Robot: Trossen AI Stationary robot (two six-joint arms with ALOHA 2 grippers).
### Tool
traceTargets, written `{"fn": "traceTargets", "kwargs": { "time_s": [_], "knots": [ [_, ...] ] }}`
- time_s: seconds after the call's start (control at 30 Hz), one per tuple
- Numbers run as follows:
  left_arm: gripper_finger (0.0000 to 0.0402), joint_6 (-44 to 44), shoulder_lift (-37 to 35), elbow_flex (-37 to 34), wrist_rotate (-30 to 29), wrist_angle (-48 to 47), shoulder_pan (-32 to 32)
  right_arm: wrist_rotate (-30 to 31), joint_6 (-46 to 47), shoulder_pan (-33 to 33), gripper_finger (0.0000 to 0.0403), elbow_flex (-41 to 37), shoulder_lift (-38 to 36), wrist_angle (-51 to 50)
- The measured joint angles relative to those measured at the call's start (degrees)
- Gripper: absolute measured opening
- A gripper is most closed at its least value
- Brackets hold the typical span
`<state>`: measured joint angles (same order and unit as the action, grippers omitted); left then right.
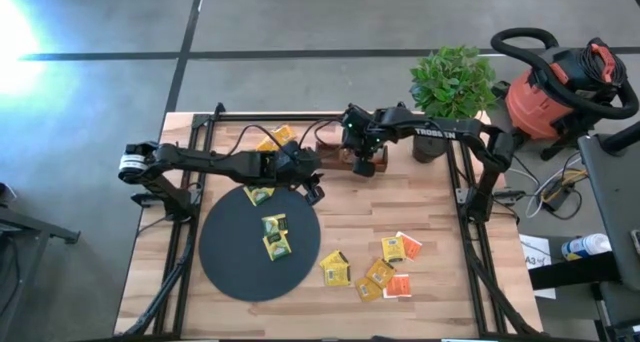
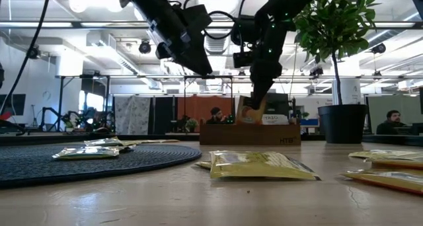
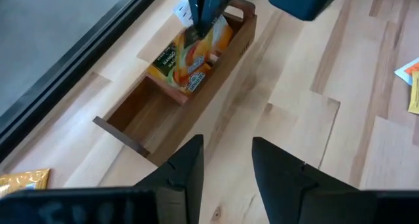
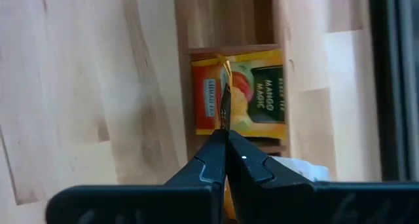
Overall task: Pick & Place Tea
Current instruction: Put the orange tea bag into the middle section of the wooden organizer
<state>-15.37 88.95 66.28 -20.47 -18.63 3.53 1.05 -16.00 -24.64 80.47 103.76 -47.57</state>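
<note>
A yellow-orange tea sachet (image 3: pixel 190 54) hangs in the brown wooden tray (image 3: pixel 131 129), with my right gripper (image 4: pixel 226 140) shut on it. The tray stands at the table's far middle (image 1: pixel 328 142). My left gripper (image 3: pixel 226 165) hovers open and empty above bare table just near of the tray, at the black disc's far edge (image 1: pixel 313 187). The disc (image 1: pixel 235 267) bears three sachets (image 1: pixel 275 234). Several more sachets (image 1: pixel 380 267) lie on the table near the front right. My right gripper pinches the sachet's upper edge (image 4: pixel 226 122) between its two fingers, at their free ends. The fingers come from above, pointing steeply down. The sachet hangs tilted below them with its lower part (image 3: pixel 193 80) inside the tray, at the tray's long wall.
Two sachets (image 1: pixel 278 139) lie on the table left of the tray. A potted plant (image 1: pixel 452 82) stands at the far right corner, a red vacuum (image 1: pixel 560 82) beyond the table. Bare wood lies between the tray and the loose sachets.
</note>
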Motion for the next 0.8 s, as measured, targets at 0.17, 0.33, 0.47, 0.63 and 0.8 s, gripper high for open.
{"fn": "traceTargets", "kwargs": {
  "time_s": [0.17, 0.33, 0.47, 0.63, 0.8],
  "knots": [
    [0.0124, -1.4, 0.0, 0.0, 0.0, -0.1, -0.3, -1.2, -1.2, 0.1, 0.0008, 0.3, 2.5, 0.3],
    [0.0124, -3.3, 0.0, 0.0, 0.0, -1.7, -0.6, -1.3, -2.0, 0.1, 0.0008, 1.8, 5.1, 0.6],
    [0.0124, -3.9, 0.0, 0.0, -0.1, -2.9, -1.0, -1.1, -2.2, 0.0, 0.0008, 4.3, 7.5, 0.7],
    [0.0124, -4.3, -0.1, 0.0, -0.2, -4.3, -1.2, -0.1, -2.2, 0.0, 0.0008, 8.1, 10.9, -0.8],
    [0.0124, -4.5, -0.1, 0.0, -0.3, -4.9, -1.2, 4.9, -2.5, 0.0, 0.0008, 10.5, 12.4, -2.7]
  ]
}}
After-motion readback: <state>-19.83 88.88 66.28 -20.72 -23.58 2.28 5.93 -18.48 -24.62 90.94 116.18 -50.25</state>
